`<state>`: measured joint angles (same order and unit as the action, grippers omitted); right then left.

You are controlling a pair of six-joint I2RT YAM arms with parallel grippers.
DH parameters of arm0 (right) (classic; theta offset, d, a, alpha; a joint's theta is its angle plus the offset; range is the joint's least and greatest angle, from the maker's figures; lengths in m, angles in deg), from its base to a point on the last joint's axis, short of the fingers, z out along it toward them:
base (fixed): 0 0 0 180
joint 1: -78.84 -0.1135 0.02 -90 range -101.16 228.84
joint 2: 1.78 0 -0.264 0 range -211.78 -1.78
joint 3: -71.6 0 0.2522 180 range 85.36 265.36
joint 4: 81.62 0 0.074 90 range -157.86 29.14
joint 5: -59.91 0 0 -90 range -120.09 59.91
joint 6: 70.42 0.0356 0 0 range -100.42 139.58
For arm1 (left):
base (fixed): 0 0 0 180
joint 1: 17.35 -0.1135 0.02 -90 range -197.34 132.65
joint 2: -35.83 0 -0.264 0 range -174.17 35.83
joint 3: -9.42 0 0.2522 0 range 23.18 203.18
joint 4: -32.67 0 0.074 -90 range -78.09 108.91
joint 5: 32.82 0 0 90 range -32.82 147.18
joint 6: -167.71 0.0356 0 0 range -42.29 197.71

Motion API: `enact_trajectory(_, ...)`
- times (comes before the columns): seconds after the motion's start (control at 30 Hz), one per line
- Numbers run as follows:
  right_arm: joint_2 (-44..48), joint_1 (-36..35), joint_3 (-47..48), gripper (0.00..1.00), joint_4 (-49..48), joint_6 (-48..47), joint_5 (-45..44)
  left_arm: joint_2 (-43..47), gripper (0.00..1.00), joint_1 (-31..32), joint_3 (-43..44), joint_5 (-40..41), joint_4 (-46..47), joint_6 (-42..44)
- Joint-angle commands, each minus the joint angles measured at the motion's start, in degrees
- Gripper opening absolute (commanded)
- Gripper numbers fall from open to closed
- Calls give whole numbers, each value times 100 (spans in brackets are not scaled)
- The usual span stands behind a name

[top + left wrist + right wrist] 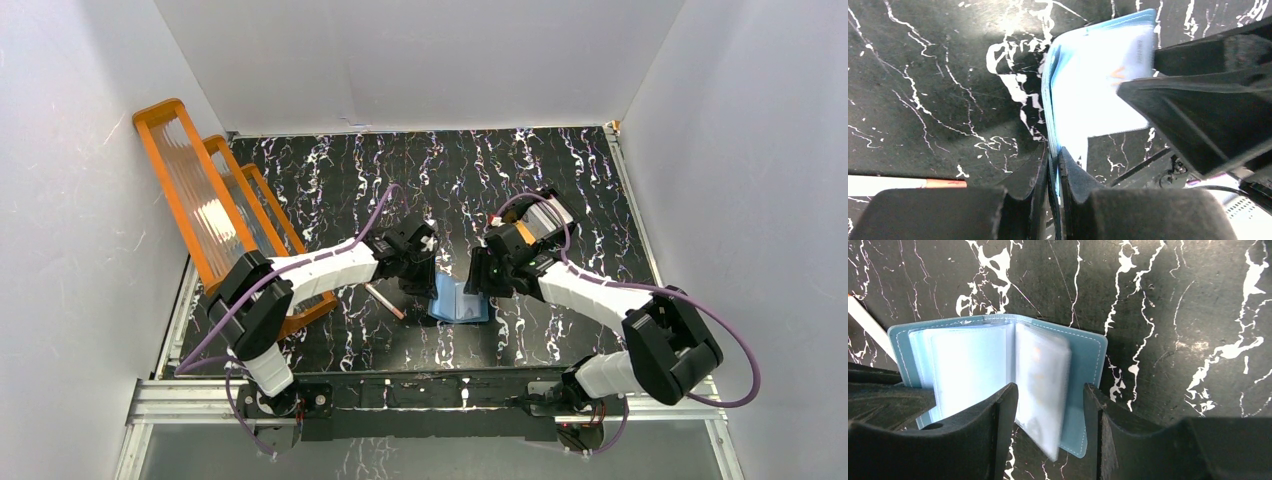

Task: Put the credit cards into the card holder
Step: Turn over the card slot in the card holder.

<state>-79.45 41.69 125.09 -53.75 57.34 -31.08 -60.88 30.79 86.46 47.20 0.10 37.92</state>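
The teal-blue card holder (460,302) lies open on the black marble table, with its clear pockets fanned up. My left gripper (428,280) is shut on its left cover edge, a thin blue strip between the pads in the left wrist view (1055,156). My right gripper (482,280) is open. In the right wrist view (1050,390) its jaws straddle a raised clear pocket leaf (1043,375) and the holder's right cover (1088,355). A white card with an orange mark (1128,62) sits in a pocket. A silver-grey card (548,215) lies behind my right wrist.
A big orange ribbed rack (200,200) stands at the far left by the wall. A thin pink-brown stick (385,300) lies just left of the holder, and it also shows in the left wrist view (945,183). White walls close in three sides.
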Motion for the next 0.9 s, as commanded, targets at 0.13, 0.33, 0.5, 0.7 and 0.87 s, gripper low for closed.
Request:
enact_trajectory(0.13,287,27,684,59,646,-528,-388,341,0,11,-408,160,256,-1)
enact_trajectory(0.33,313,473,1424,62,855,-1444,-697,618,0,11,-706,99,615,-49)
enact_trajectory(0.5,-149,972,2065,62,683,-2576,-1315,672,2,11,-833,19,737,-109)
enact_trajectory(0.7,-905,1498,2435,65,428,-4097,-1877,771,5,12,-994,-125,959,-228)
enact_trajectory(0.87,-1383,2020,2650,68,269,-4827,-2087,854,5,9,-1070,-151,1043,-290)
